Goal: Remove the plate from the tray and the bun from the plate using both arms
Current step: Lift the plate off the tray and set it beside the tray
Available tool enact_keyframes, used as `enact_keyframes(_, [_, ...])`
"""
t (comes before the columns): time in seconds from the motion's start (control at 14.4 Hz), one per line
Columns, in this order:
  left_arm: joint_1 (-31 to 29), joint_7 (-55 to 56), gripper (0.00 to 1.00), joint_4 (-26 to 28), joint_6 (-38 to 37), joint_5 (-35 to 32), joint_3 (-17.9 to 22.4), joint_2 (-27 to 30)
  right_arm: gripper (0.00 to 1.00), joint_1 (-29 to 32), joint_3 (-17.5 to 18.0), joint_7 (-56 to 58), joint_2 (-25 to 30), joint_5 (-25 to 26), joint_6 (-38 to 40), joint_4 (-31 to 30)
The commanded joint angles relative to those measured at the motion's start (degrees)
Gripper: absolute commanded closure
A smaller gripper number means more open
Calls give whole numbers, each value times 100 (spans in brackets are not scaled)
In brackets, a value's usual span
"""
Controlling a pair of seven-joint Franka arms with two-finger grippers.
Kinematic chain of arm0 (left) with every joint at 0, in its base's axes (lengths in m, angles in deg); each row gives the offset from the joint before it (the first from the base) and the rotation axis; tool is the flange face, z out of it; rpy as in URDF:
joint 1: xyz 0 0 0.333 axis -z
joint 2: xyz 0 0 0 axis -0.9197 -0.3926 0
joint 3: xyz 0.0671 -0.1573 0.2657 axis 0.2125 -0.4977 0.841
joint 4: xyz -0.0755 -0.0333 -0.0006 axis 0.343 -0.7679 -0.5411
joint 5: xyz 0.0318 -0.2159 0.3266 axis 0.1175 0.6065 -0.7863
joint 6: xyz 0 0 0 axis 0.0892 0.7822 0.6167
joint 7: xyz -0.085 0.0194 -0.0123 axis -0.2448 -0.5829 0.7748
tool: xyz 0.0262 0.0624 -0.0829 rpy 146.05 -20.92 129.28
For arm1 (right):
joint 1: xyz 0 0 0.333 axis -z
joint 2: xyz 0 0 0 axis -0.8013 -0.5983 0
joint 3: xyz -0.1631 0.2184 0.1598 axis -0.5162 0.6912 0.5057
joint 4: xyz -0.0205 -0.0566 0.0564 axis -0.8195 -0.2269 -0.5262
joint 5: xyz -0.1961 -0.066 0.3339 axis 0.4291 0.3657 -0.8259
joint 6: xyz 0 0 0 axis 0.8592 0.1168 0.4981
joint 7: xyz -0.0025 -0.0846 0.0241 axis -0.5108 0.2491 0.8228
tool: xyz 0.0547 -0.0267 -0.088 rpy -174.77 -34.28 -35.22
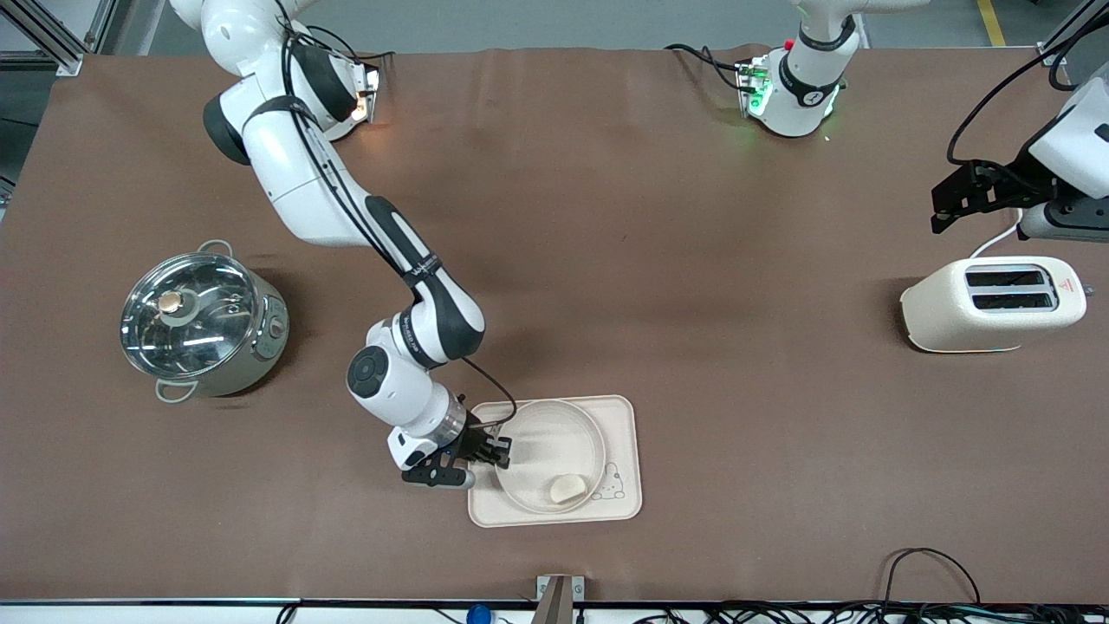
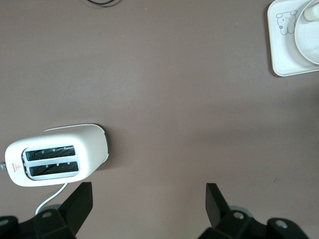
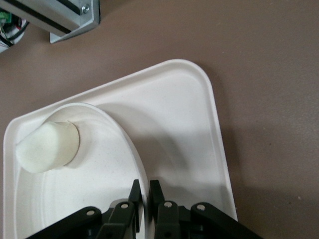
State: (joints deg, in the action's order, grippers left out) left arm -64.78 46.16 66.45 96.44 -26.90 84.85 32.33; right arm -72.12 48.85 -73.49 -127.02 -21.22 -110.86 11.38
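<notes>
- With its two fingers pinched onto the raised rim, one inside the dish and one outside, the right gripper (image 1: pixel 496 458) has the plate (image 1: pixel 546 451) clamped at the edge toward the right arm's end of the table; a thin rim is the only part a narrow jaw can catch, so an edge pinch makes sense.
- Plate sits in the tray (image 1: pixel 625 433), low centre of the front view; it still looks seated, not lifted.
- Plate: round, shallow, cream, smooth matte, likely plastic or melamine. Light but slippery at the rim, so it may tilt when raised from one side.
- Bun (image 1: pixel 567 489) lies on the plate at the edge nearest the front camera, well apart from the pinch point. Pale, soft-looking, rounded lump with a matte doughy skin; it could slide or roll if the plate tips.
- Tray: rectangular, rounded corners, low lip, same cream finish, small bunny drawing in the corner near the bun. It rests flat on the brown matte table cover.
- Left gripper (image 2: pixel 149 204) waits over bare table beside the toaster (image 1: pixel 992 303), upper right of the front view, fingers spread wide and empty; probably parked until the bun step.
- Steel pot with a glass lid (image 1: pixel 199 322) stands at mid left, uninvolved.
</notes>
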Motion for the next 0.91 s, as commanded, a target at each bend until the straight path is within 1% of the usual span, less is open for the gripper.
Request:
enact_keyframes(0.0, [-26,-61,0,-66,-92,-57,-22,8,100,638,796,310,217,-54,31,-288])
enact_keyframes(0.07, [-35,-61,0,-66,-92,-57,-22,8,100,761,1051,302,514,-54,-30,-743])
enact_keyframes(0.14, [-35,-61,0,-66,-92,-57,-22,8,100,823,1175,276,743,-54,-362,-1243])
enact_keyframes(0.21, [-35,-61,0,-66,-92,-57,-22,8,100,919,1281,267,954,-45,-852,-1840])
enact_keyframes(0.35, [-35,-61,0,-66,-92,-57,-22,8,100,1279,1780,319,1307,-37,-1575,-2940])
enact_keyframes(0.49, [-35,-61,0,-66,-92,-57,-22,8,100,1569,2107,346,1719,-19,-2190,-4065])
enact_keyframes(0.56, [-35,-61,0,-66,-92,-57,-22,8,100,1780,2291,416,1887,-19,-2385,-4531])
enact_keyframes(0.7, [-35,-61,0,-66,-92,-57,-22,8,100,2271,2764,547,2107,-10,-2570,-5252])
enact_keyframes(0.84, [-43,-61,0,-66,-92,-57,-22,8,100,2668,3012,863,2239,-1,-2982,-5947])
